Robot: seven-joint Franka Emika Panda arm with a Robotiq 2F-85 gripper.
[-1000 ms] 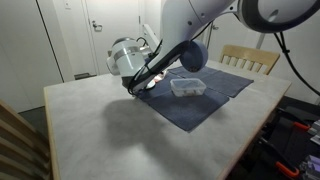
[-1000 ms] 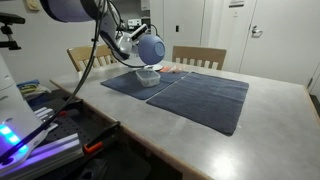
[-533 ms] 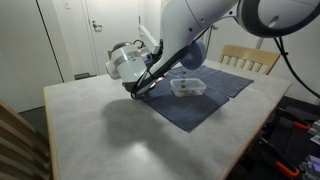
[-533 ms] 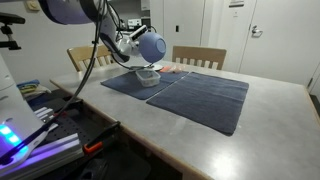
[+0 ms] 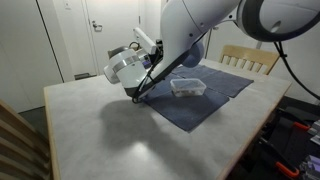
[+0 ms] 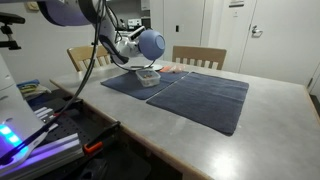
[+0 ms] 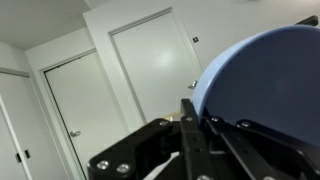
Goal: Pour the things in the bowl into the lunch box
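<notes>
The blue bowl [image 5: 193, 54] hangs tipped on its side above the table, just over the clear lunch box [image 5: 187, 87], which rests on a dark cloth. My gripper [image 5: 178, 63] is shut on the bowl's rim. From the opposite side, the bowl [image 6: 150, 45] shows its rounded underside above the lunch box [image 6: 148, 76], with the gripper [image 6: 131, 46] beside it. In the wrist view the bowl [image 7: 265, 80] fills the right side and my gripper [image 7: 196, 108] pinches its edge. What is inside the bowl is hidden.
Two dark blue cloths [image 6: 200, 95] cover the far part of the grey table [image 5: 100, 130]. Wooden chairs [image 5: 250, 58] stand behind the table. A small reddish item [image 6: 173, 68] lies past the lunch box. Equipment sits by the table's edge [image 6: 40, 130].
My wrist has turned a little, and the bowl has tipped slightly further over the lunch box. The lunch box has not moved.
</notes>
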